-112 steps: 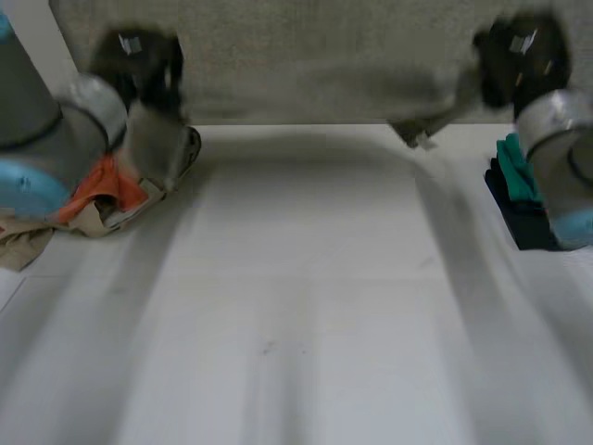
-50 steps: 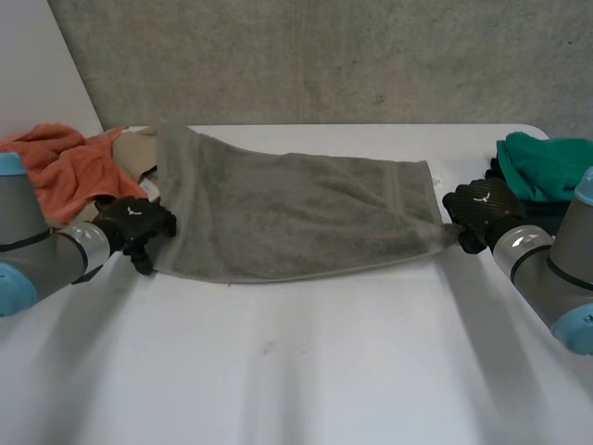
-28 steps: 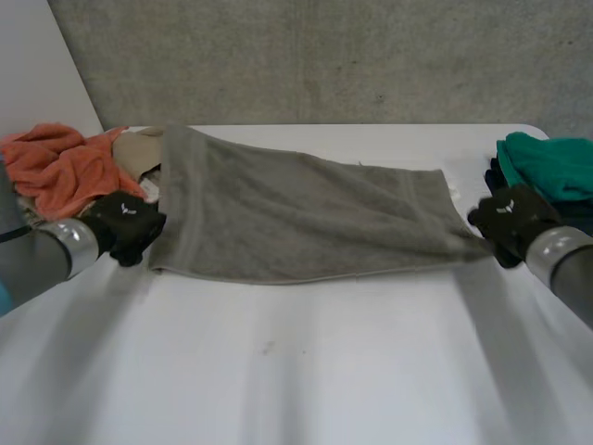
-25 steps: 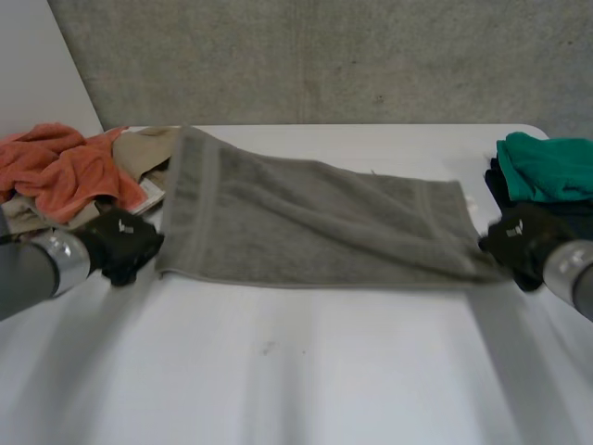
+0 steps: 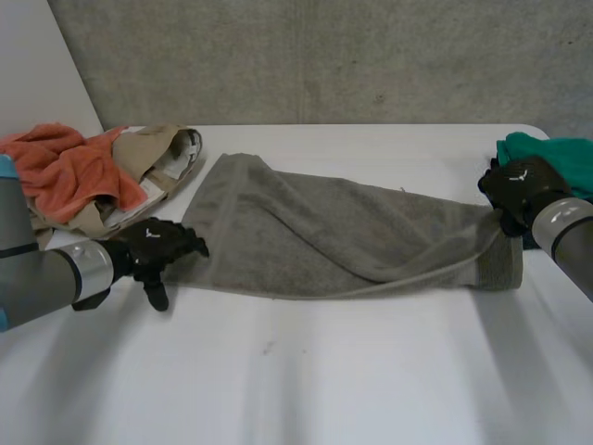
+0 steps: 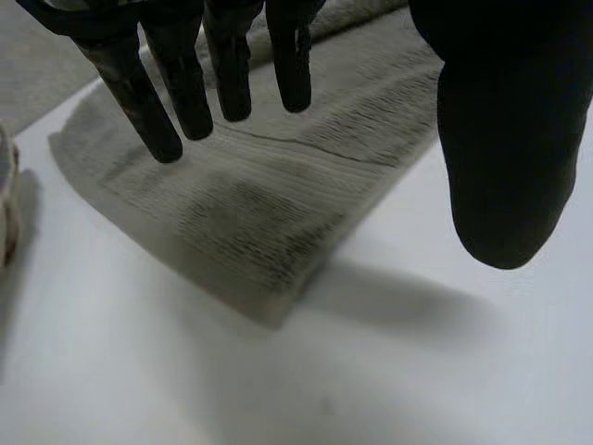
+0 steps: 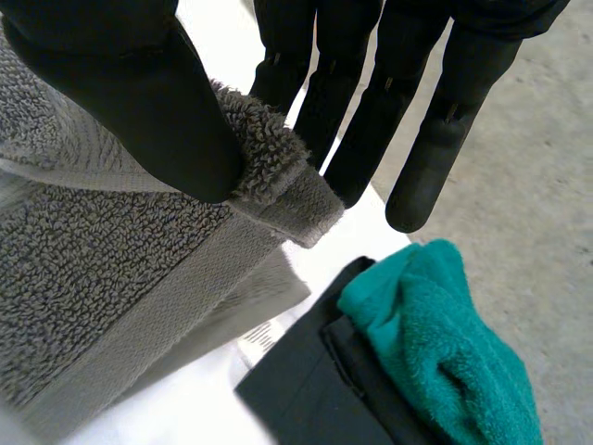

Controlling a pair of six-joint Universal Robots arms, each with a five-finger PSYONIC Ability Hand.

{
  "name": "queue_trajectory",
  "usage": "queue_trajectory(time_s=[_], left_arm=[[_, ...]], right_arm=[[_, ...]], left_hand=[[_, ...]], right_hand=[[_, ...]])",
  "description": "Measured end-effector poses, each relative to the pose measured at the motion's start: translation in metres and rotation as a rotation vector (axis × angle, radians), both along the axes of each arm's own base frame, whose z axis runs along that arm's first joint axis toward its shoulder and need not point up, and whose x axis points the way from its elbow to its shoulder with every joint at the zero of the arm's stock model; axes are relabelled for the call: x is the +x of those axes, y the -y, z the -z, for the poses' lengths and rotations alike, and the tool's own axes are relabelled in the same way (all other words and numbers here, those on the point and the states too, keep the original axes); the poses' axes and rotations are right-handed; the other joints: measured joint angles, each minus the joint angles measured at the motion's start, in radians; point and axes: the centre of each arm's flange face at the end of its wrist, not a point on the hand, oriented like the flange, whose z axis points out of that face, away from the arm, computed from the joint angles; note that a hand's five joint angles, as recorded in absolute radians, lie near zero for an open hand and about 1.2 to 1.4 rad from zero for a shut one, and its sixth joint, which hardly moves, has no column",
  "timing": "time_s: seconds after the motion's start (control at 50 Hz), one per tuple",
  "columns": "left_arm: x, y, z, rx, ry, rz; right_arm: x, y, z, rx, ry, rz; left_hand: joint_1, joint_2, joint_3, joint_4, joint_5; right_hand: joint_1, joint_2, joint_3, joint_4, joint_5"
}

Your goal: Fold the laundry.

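Right fingers (image 7: 443,139) tight on towel (image 7: 102,278) corner

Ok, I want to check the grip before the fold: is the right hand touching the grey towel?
Touching. The right wrist view shows the right hand pinching a corner of the grey towel between its thumb and fingers.

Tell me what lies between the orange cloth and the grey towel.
A beige garment lies between the orange cloth and the grey towel; the head view shows it.

Free table (image 5: 306,389) before towel (image 5: 343,241)
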Motion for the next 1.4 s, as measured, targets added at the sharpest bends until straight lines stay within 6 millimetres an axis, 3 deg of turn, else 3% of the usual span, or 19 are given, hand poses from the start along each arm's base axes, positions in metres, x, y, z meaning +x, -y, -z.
queue_trajectory(time_s=[0.32,0.88,1.1,1.18,1.2,1.22,1.4], left_arm=[[-0.013,0.015,0.017,-0.079,0.113,-0.016],[-0.026,0.036,0.031,-0.151,0.141,-0.01],[-0.035,0.049,0.03,-0.201,0.148,-0.013],[-0.037,0.054,0.029,-0.218,0.155,-0.019],[-0.038,0.054,0.028,-0.222,0.157,-0.021],[-0.038,0.055,0.027,-0.227,0.158,-0.023],[-0.035,0.046,0.001,-0.26,0.169,-0.043]], right_arm=[[0.015,0.025,0.015,-0.013,0.079,0.055],[0.023,0.018,0.023,-0.006,0.078,0.034],[0.023,0.016,0.024,-0.013,0.084,0.032],[0.023,0.015,0.023,-0.016,0.087,0.033],[0.023,0.015,0.023,-0.017,0.087,0.033],[0.022,0.014,0.022,-0.018,0.087,0.033],[0.011,0.008,0.013,-0.016,0.069,0.046]], left_hand=[[-0.03,-0.034,-0.032,-0.032,-0.035],[-0.023,-0.027,-0.027,-0.025,-0.026],[0.273,0.248,0.248,0.261,0.257],[0.518,0.483,0.48,0.492,0.482],[0.755,0.711,0.707,0.723,0.713],[0.802,0.776,0.762,0.779,0.769],[0.821,0.848,0.843,0.863,0.826]], right_hand=[[0.0,0.0,0.0,0.0,0.0],[0.0,0.0,0.0,0.0,0.0],[0.0,0.0,0.0,0.0,0.0],[0.0,0.0,0.0,0.0,0.0],[0.0,0.0,0.0,0.0,0.0],[0.0,0.0,0.0,0.0,0.0],[0.0,0.0,0.0,0.0,0.0]])
